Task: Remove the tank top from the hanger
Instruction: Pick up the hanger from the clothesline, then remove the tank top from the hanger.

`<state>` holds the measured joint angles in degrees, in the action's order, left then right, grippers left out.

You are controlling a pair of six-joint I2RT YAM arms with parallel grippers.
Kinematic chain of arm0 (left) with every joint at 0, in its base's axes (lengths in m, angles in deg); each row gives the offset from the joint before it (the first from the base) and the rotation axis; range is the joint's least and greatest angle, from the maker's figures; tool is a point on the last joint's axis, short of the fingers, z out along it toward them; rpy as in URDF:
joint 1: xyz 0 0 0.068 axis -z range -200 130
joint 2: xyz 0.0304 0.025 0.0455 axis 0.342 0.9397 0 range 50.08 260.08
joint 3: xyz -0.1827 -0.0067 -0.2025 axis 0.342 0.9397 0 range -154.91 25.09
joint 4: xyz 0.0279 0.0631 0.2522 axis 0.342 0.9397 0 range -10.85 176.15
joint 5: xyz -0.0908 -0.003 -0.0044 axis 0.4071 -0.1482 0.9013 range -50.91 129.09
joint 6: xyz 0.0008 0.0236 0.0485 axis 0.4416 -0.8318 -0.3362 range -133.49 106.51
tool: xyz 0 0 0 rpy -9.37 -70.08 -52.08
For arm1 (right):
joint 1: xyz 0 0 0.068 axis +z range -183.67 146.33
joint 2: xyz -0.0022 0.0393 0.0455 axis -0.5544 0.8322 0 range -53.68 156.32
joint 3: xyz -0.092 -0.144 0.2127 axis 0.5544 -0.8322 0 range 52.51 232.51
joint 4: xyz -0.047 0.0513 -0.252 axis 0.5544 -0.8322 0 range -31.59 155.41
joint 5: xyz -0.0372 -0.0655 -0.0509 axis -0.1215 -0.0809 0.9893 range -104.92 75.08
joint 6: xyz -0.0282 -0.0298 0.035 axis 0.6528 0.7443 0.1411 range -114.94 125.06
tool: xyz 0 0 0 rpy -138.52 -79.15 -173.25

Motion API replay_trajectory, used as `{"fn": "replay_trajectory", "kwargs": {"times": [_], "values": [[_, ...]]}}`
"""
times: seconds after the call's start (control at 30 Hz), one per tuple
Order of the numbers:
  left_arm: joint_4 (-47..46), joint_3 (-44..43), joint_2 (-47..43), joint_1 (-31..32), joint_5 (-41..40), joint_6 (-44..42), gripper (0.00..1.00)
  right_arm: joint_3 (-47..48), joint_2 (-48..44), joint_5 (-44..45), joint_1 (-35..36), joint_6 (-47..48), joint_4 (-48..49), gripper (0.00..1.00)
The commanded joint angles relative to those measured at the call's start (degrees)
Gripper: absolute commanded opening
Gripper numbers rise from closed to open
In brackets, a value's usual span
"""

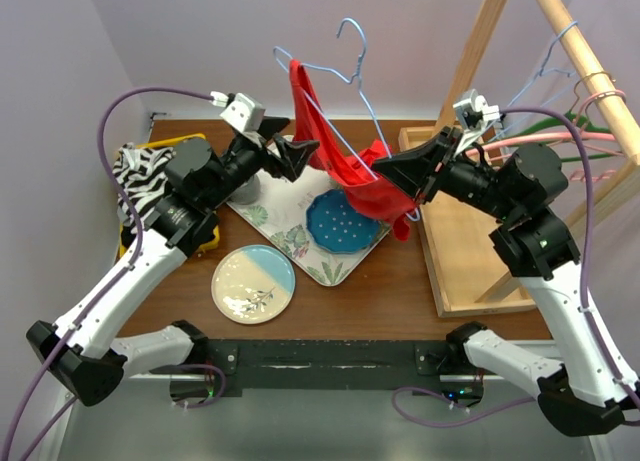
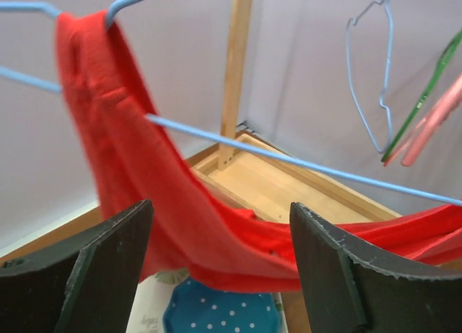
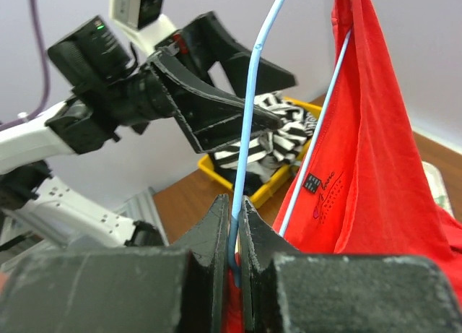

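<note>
Red tank top (image 1: 352,176) hangs on a blue wire hanger (image 1: 345,73), held up in the air over the middle of the table (image 1: 400,296), toward its back edge. One strap is looped over the hanger's upper shoulder and the body sags low across the bottom wire. Right gripper (image 3: 236,203) has its jaws pinched tight on the hanger wire at the low right end, with red fabric right beside the fingers. Left gripper (image 2: 220,221) has its jaws spread wide, facing the strap side of the tank top; the fabric shows between the fingers, but I cannot tell if they touch it. Below sit a leaf-print tray (image 1: 292,243) with a blue dotted plate (image 1: 338,223) on it and a cream-and-blue plate (image 1: 253,284) near the front edge. Yellow bin (image 1: 205,243) with zebra cloth (image 1: 140,179) sits at the left edge, wooden rack (image 1: 470,251) at the right edge.
</note>
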<state>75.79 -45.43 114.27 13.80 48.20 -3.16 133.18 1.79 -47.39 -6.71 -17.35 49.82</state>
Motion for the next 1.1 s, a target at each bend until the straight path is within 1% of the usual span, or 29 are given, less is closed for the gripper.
{"fn": "replay_trajectory", "kwargs": {"times": [0.0,0.1,0.13,0.17,0.33,0.43,0.63,0.67,0.7,0.73,0.8,0.83,0.87,0.9,0.97,1.0,1.03,1.07], "values": [[-5.3,-2.5,1.3,-0.5,7.0,1.2,0.79,-1.4,-1.7,-4.8,0.2,-2.9,5.7,0.00],[-4.8,-3.3,2.8,-0.7,3.0,0.7,0.74,-2.7,-2.3,-6.0,0.2,-3.4,6.6,0.00],[-4.4,-3.6,3.5,-0.8,0.1,0.5,0.71,-3.0,-2.4,-6.0,0.2,-3.4,6.2,0.00],[-3.9,-4.0,3.8,-0.9,-1.0,-0.1,0.67,-3.1,-2.6,-5.9,0.2,-3.3,6.2,0.00],[-3.3,-4.1,4.4,-1.1,-5.8,-2.9,0.59,-3.2,-3.7,-5.8,0.2,-3.3,6.2,0.00],[-3.0,-4.3,4.6,-1.1,-6.1,-4.2,0.60,-4.0,-4.6,-4.8,0.2,-3.9,6.3,0.00],[-3.0,-5.9,7.4,-1.4,-3.1,-4.8,0.59,-4.4,-5.1,-5.6,0.2,-5.0,7.4,0.00],[-3.1,-6.0,7.7,-1.5,-3.1,-4.8,0.56,-4.5,-5.1,-5.8,0.2,-5.0,7.3,0.00],[-3.1,-6.2,8.2,-1.5,-3.7,-4.8,0.48,-4.5,-5.3,-5.9,0.2,-5.1,7.4,0.00],[-3.1,-6.6,8.4,-1.5,-4.2,-4.8,0.29,-4.6,-5.4,-5.9,0.2,-5.1,7.4,0.00],[-2.8,-7.2,8.7,-1.7,-6.0,-5.1,0.14,-4.5,-5.5,-5.4,0.2,-4.7,6.5,0.00],[-1.5,-8.5,9.0,-2.0,-7.5,-5.1,0.00,-4.1,-5.5,-5.2,0.2,-3.7,5.8,0.00],[-0.5,-9.4,9.4,-2.3,-8.9,-4.6,0.00,-3.8,-5.5,-5.1,0.1,-3.2,5.1,0.00],[0.4,-10.5,10.3,-4.0,-12.5,-3.8,0.00,-3.6,-5.5,-5.3,0.2,-2.6,3.4,0.00],[4.1,-14.2,11.7,-6.5,-13.4,-0.1,0.00,-2.8,-5.8,-4.9,0.2,-1.1,2.2,0.00],[6.8,-15.7,13.7,-8.3,-14.7,0.8,0.00,-2.7,-6.0,-4.9,0.2,-1.0,1.6,0.00],[10.4,-18.9,14.6,-9.0,-15.5,1.6,0.00,-2.5,-6.0,-4.9,0.2,-0.8,1.4,0.00],[11.8,-20.3,15.5,-9.5,-16.1,1.7,0.00,-2.4,-6.2,-4.9,0.2,-0.7,1.2,0.00]]}}
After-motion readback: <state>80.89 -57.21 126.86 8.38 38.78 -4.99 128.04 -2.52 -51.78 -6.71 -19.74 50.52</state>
